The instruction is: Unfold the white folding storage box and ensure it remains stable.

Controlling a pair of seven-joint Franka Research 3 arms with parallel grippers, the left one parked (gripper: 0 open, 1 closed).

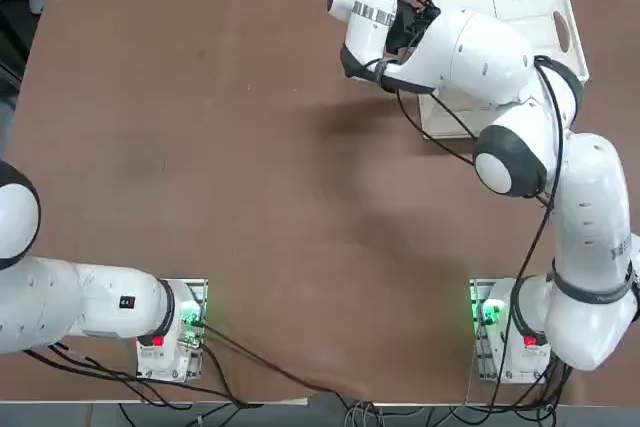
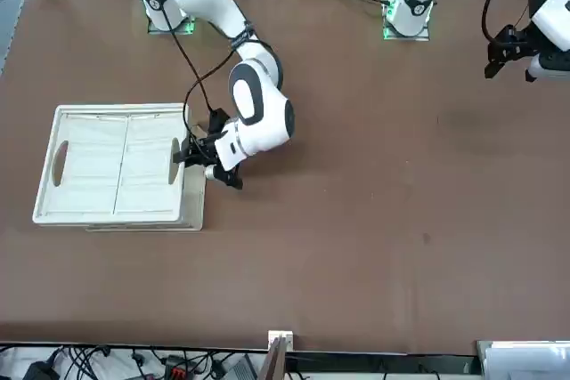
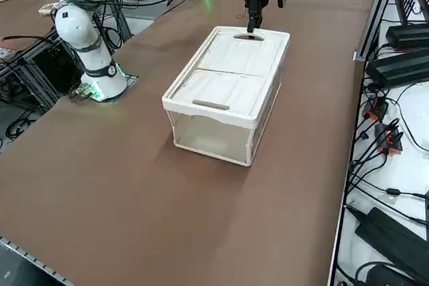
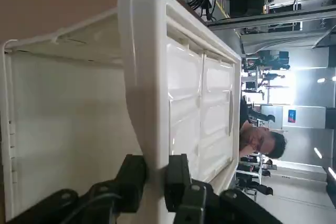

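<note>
The white folding storage box (image 3: 228, 78) stands on the brown table with its thick rim raised and its long side walls upright. Two flat panels with oval handle holes lie level inside the rim (image 2: 116, 166). My right gripper (image 3: 253, 25) is at the box's short end, the one toward the table's middle, seen in the top view beside the rim (image 1: 500, 2). In the wrist view its two black fingers (image 4: 177, 179) straddle the rim (image 4: 147, 77) and are shut on it. The forearm hides part of the box from above.
The right arm's base (image 3: 100, 78) stands on the table behind the box. Cables and black equipment (image 3: 395, 65) lie along the table's edge on my right. A person (image 4: 262, 142) shows beyond the table. Bare brown tabletop (image 2: 401, 220) stretches across the middle.
</note>
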